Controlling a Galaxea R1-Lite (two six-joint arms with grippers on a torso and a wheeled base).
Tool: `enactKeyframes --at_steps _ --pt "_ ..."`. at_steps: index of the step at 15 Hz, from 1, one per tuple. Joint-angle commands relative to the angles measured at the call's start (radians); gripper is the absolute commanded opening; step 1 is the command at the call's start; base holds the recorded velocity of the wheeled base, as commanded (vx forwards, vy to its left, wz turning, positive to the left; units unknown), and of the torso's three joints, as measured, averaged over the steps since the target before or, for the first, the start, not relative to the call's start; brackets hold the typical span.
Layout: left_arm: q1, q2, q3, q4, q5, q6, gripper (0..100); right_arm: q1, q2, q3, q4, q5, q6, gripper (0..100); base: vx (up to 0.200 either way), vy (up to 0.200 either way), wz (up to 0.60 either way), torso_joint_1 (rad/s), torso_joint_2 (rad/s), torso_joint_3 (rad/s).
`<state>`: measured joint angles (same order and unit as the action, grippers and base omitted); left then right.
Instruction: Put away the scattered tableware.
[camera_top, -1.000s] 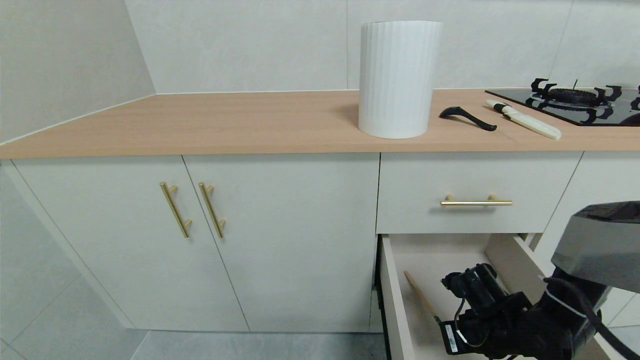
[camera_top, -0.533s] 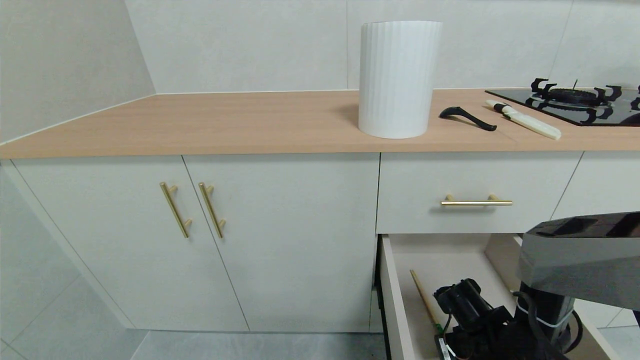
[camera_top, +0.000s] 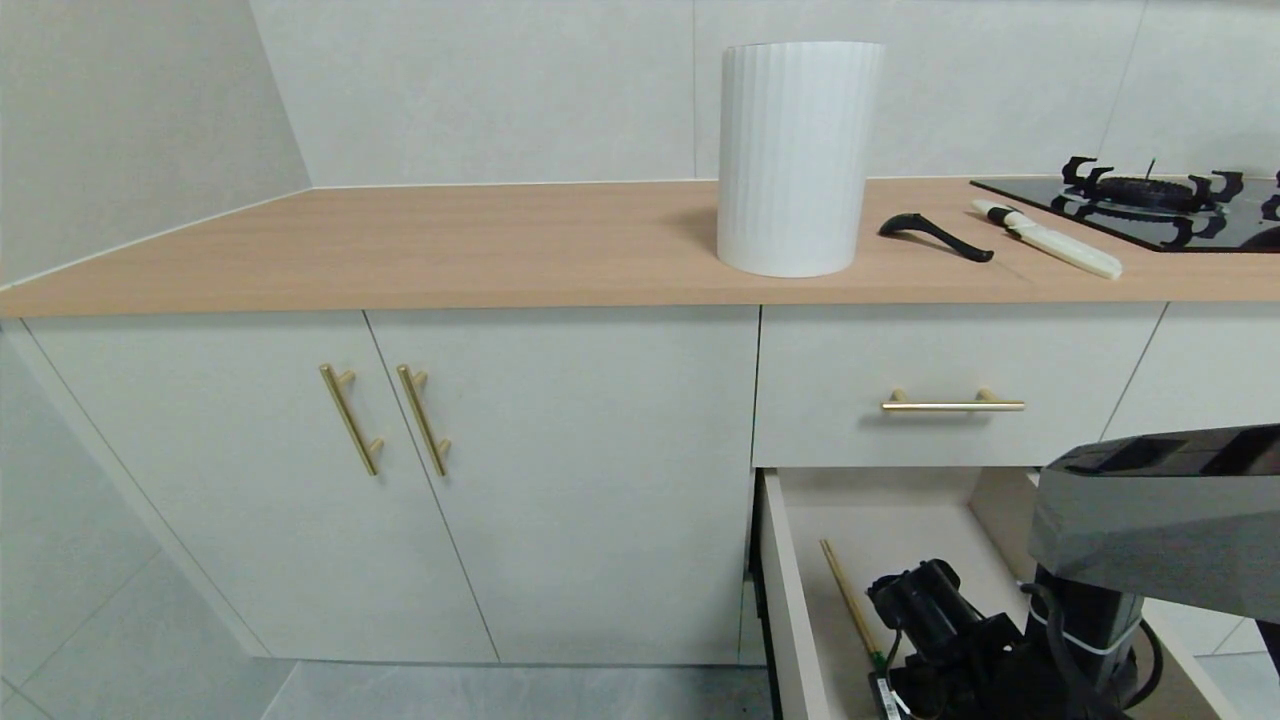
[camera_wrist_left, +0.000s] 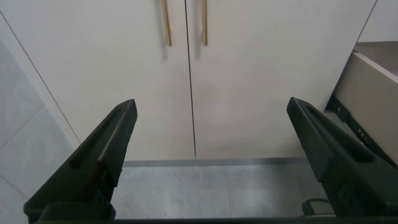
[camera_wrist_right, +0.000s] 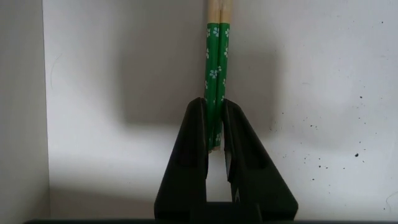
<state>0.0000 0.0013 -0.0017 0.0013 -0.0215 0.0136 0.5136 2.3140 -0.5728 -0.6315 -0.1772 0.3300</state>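
Note:
A pair of wooden chopsticks with green patterned ends lies low inside the open lower drawer. My right gripper is down in that drawer, shut on the green ends. Its arm shows at the lower right of the head view. On the countertop a black-handled utensil and a white knife lie to the right of a tall white ribbed container. My left gripper hangs open in front of the cabinet doors with nothing between its fingers.
A gas hob occupies the counter's far right. A closed drawer with a gold handle sits above the open one. Two cabinet doors with gold handles stand to the left. The counter's left half is bare wood.
My right arm has lowered deeper into the open drawer, carrying the chopsticks down toward its floor. Over the last half second it has barely moved.

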Motion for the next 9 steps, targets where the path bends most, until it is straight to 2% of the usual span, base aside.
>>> enactKeyframes --at_steps 1,9 --pt "0.0 0.0 0.0 0.0 0.0 0.0 100 0.0 -0.002 -0.001 -0.001 0.001 0.001 100 0.0 0.0 0.0 0.0 0.0 0.0" --pt "0.0 0.0 0.0 0.0 0.0 0.0 100 0.0 -0.021 0.002 -0.001 -0.011 0.0 100 0.0 0.0 0.0 0.0 0.0 0.0"
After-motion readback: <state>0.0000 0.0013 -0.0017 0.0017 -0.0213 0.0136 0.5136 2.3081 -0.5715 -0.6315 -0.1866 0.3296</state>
